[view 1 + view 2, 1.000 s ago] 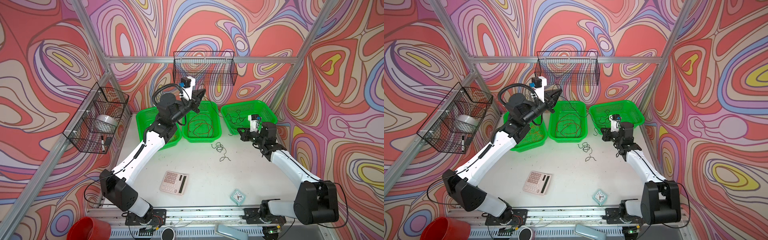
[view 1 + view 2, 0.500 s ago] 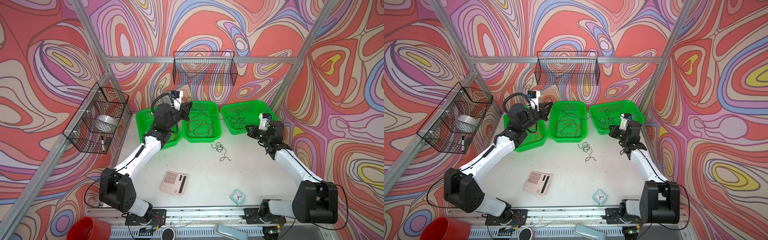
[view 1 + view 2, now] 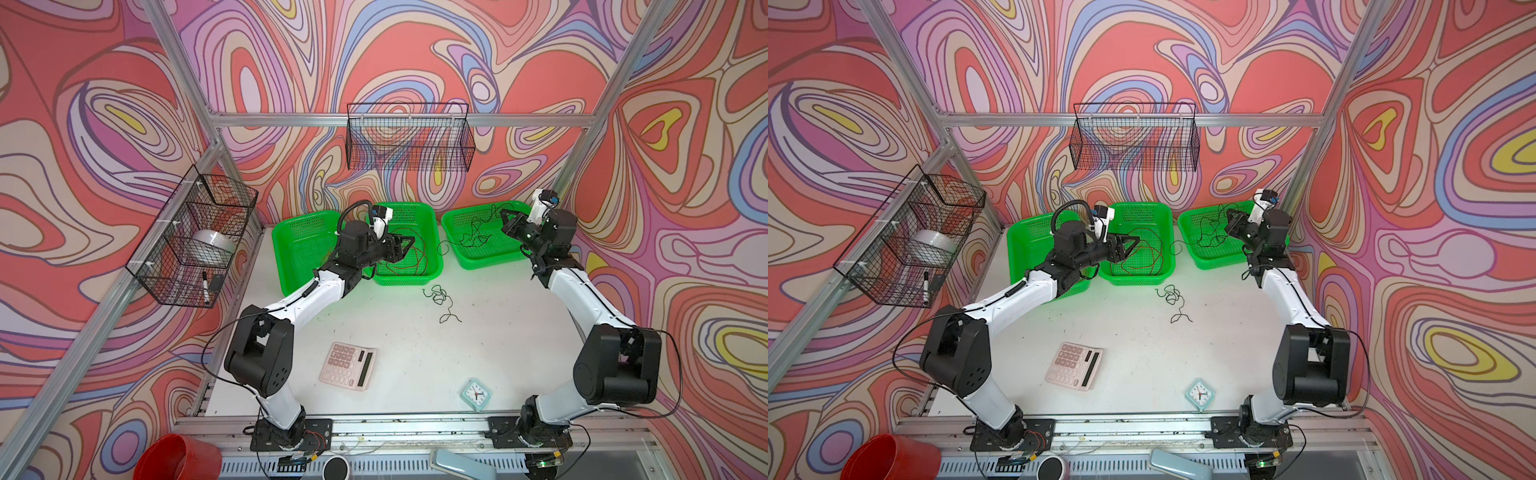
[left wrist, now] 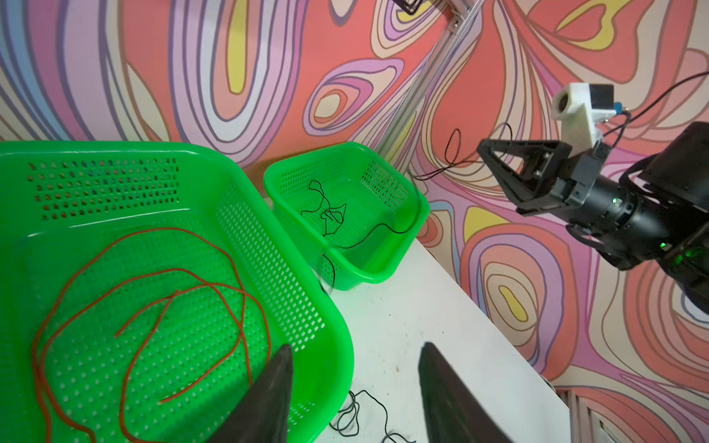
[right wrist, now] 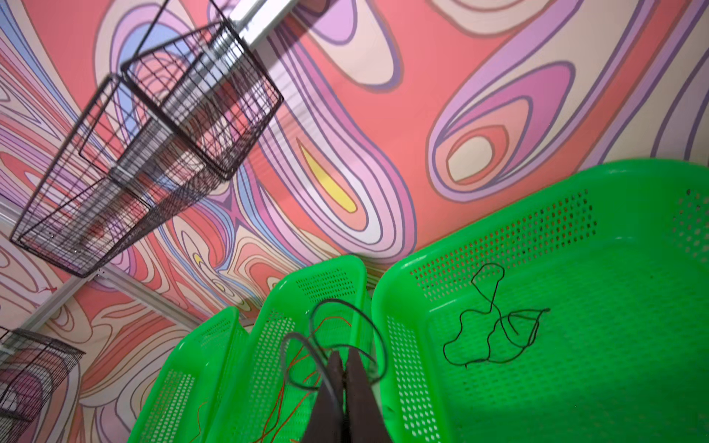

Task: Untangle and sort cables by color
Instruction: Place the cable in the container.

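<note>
Cables lie in 4 spots. A red cable (image 4: 153, 229) is coiled in the middle basket (image 4: 115, 147). Some black cables (image 5: 495, 333) lie in the right basket (image 5: 614, 364). 1 black tangle (image 3: 441, 301) sits on the tabletop (image 3: 415, 353), near the middle basket.

The right gripper (image 5: 343, 368) is pinched tight on a long black cable (image 5: 337, 302), up above the right basket. A black end (image 3: 441, 249) hangs over that basket's edge. If the gripper lets go carelessly, I think that end could drag cable out onto the tabletop. The long cable could also snag the others and make a new knot.

The left gripper (image 4: 356, 347) is open and holds nothing. It hangs over the middle basket's corner. If it dips there, it could hook the red cable by mistake.
</note>
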